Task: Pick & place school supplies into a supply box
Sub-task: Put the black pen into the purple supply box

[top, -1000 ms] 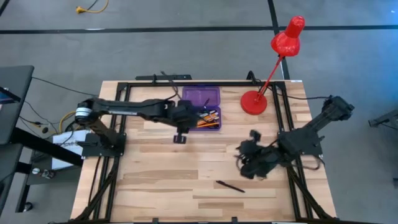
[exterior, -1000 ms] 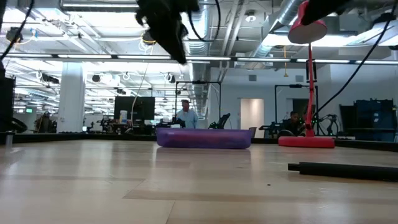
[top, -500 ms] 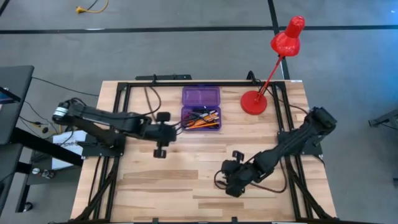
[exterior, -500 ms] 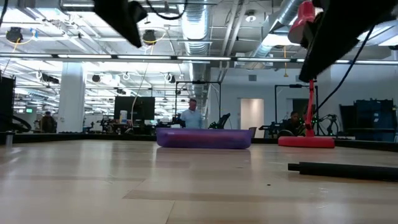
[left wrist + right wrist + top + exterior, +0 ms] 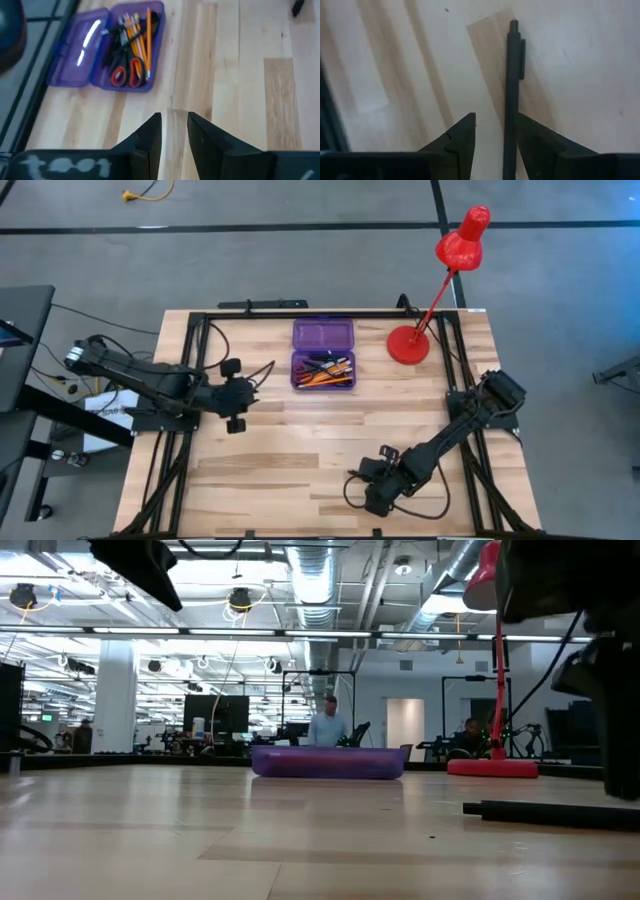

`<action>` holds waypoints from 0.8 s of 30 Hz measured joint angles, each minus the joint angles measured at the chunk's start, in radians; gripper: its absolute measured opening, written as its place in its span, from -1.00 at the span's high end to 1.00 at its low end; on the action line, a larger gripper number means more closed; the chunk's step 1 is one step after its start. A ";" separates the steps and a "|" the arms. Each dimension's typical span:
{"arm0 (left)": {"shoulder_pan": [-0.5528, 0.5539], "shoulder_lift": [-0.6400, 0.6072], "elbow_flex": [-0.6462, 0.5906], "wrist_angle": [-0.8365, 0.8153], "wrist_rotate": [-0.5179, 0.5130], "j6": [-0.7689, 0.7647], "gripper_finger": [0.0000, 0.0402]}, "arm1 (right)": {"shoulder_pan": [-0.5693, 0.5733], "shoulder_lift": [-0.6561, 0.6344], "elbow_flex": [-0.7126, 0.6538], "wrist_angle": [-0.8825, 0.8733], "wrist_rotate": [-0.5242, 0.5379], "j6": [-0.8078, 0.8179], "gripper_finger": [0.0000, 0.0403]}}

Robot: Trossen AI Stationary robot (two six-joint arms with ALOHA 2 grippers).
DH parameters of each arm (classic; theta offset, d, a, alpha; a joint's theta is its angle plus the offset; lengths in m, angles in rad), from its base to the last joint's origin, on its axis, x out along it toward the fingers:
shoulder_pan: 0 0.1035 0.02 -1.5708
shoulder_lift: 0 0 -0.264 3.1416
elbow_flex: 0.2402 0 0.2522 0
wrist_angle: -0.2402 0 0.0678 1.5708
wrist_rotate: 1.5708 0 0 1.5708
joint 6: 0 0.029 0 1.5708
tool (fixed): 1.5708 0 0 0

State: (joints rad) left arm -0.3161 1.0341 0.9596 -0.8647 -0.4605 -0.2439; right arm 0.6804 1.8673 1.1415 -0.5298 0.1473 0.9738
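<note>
Black pen lies flat on the wooden tabletop at the near edge, between the parted fingers of the right hand, which stands open around it without gripping. Further back on the left side, the left hand hovers empty above bare wood, its fingers narrowly apart. Beyond both, the purple supply box sits open near the far edge, holding orange pencils, black pens and red-handled scissors, with the red lamp just beside it.
</note>
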 joint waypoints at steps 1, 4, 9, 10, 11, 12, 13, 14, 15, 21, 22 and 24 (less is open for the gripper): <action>-0.003 -0.010 0.000 0.002 -0.014 0.000 0.59 | 0.000 0.004 -0.001 -0.007 -0.006 0.002 0.35; -0.005 -0.030 0.000 0.002 -0.047 0.000 0.59 | -0.002 0.021 0.001 -0.005 -0.029 0.002 0.35; -0.005 -0.036 0.000 0.002 -0.053 0.000 0.59 | -0.010 0.021 0.000 -0.048 -0.018 0.026 0.35; -0.005 -0.036 0.000 0.003 -0.053 0.000 0.59 | -0.014 0.020 0.000 -0.055 -0.018 0.029 0.35; -0.005 -0.036 0.000 0.002 -0.053 0.000 0.59 | -0.016 0.020 0.000 -0.056 -0.018 0.028 0.35; -0.005 -0.036 0.000 0.003 -0.053 0.000 0.59 | -0.017 0.020 0.000 -0.056 -0.018 0.023 0.35; -0.005 -0.036 0.000 0.003 -0.053 -0.001 0.59 | -0.018 0.020 0.000 -0.054 -0.018 0.018 0.35; -0.005 -0.036 0.000 0.004 -0.053 -0.002 0.59 | -0.018 0.020 0.000 -0.054 -0.018 0.015 0.35; -0.005 -0.036 0.000 0.004 -0.054 -0.002 0.59 | -0.018 0.020 0.000 -0.055 -0.018 0.013 0.35; -0.005 -0.036 0.000 0.008 -0.064 -0.004 0.59 | -0.037 0.020 -0.002 -0.067 -0.036 -0.018 0.36; -0.005 -0.036 0.000 0.010 -0.064 -0.004 0.59 | -0.045 0.020 -0.006 -0.065 -0.053 -0.026 0.37; -0.005 -0.036 0.000 0.010 -0.070 -0.011 0.59 | -0.059 0.018 -0.014 -0.062 -0.086 -0.037 0.40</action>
State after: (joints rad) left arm -0.3206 0.9981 0.9596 -0.8547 -0.5304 -0.2550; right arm 0.6214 1.8850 1.1273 -0.5918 0.0609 0.9370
